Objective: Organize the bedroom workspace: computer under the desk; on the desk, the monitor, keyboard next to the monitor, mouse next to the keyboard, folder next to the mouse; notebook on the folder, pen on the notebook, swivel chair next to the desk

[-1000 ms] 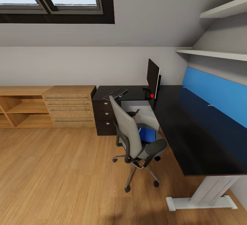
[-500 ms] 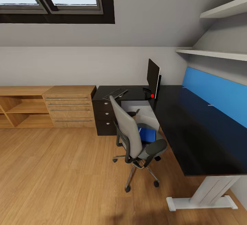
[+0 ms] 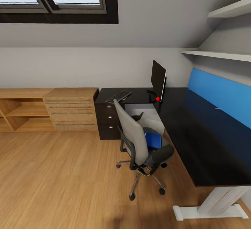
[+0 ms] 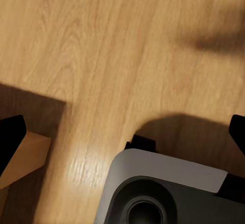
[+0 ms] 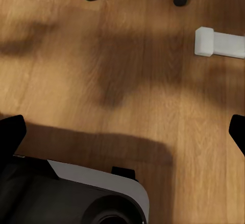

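Wood-floored bedroom, folder (image 3: 153,140) on swivel chair (image 3: 139,145) seat, both tools spread apart

Black L-shaped desk (image 3: 195,131) w/ blue back panel. Black monitor (image 3: 158,79) upright at corner, keyboard (image 3: 118,96) nearby on top. Grey swivel chair (image 3: 139,145) pulled close, blue folder (image 3: 153,139) lying flat on seat.

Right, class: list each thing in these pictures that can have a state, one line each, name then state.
monitor: upright on the desk, screen dark.
keyboard: flat on the desk, left of the monitor.
folder: lying on the chair seat.
chair: upright, beside the desk.
desk: drawers shut.
dresser: drawers shut.
left gripper: open, over bare floor.
right gripper: open, holding nothing.
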